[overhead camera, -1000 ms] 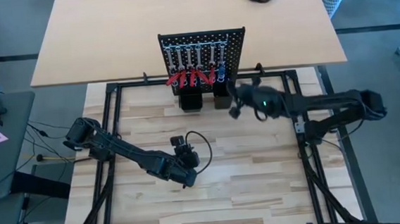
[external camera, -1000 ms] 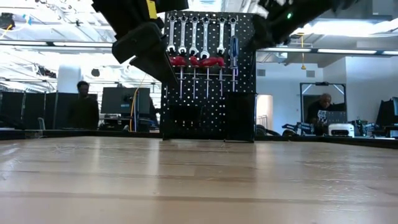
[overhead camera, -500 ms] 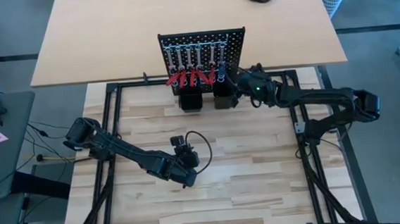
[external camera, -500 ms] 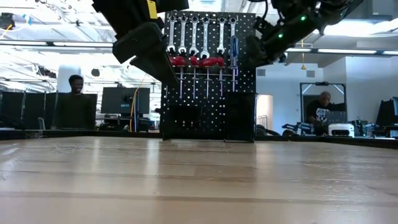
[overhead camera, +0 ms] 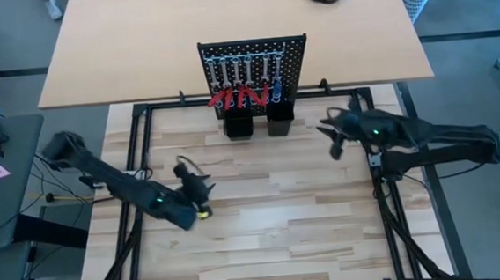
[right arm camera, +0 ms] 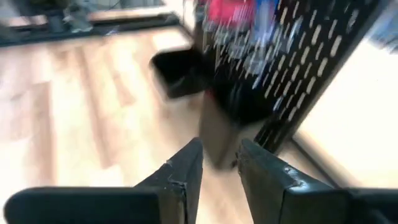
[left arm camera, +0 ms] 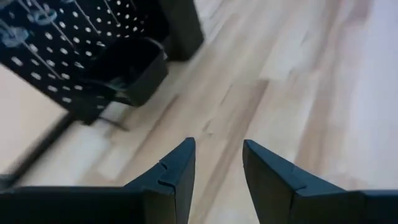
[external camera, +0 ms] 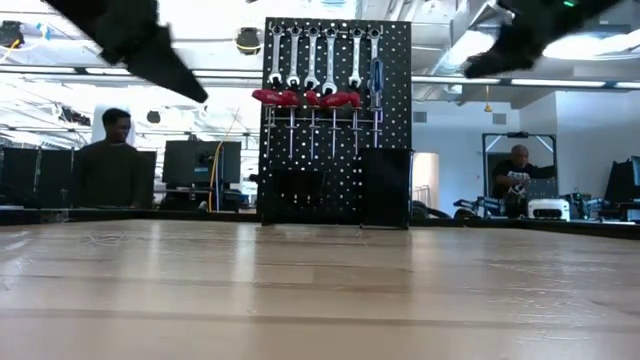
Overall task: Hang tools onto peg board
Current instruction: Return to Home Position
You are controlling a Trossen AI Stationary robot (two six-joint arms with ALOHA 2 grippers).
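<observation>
The peg board (overhead camera: 253,65) stood upright at the far edge of the table (overhead camera: 283,235), and every tool I could see was on it. A row of wrenches (external camera: 312,55) hung along the top, with the red-handled pieces (external camera: 305,98) below them and a blue screwdriver (external camera: 376,80) at the right end. Two black bins (external camera: 385,185) sat at its foot.

Half a second before, my right gripper (overhead camera: 329,139) had been at the right-hand bin. It had since pulled back toward the right side of the table, well apart from the board. My left gripper (overhead camera: 184,171) had also drawn back, off toward the left edge. With no tool left on the table, I judged the hanging done and this retreat the last step.

The low view showed what the overhead one could not: each tool seated on its hook, and the board's whole face clear now that my left arm no longer crossed it. The contents of the bins stayed hidden there. It also took in a person (external camera: 112,160) seated in the room beyond.

Only the wrist views settled my fingers. The left pair (left arm camera: 217,146) stood parted with bare wood between them. The right pair (right arm camera: 220,146) had a narrower gap, also empty, and faced the blurred board and bins.
</observation>
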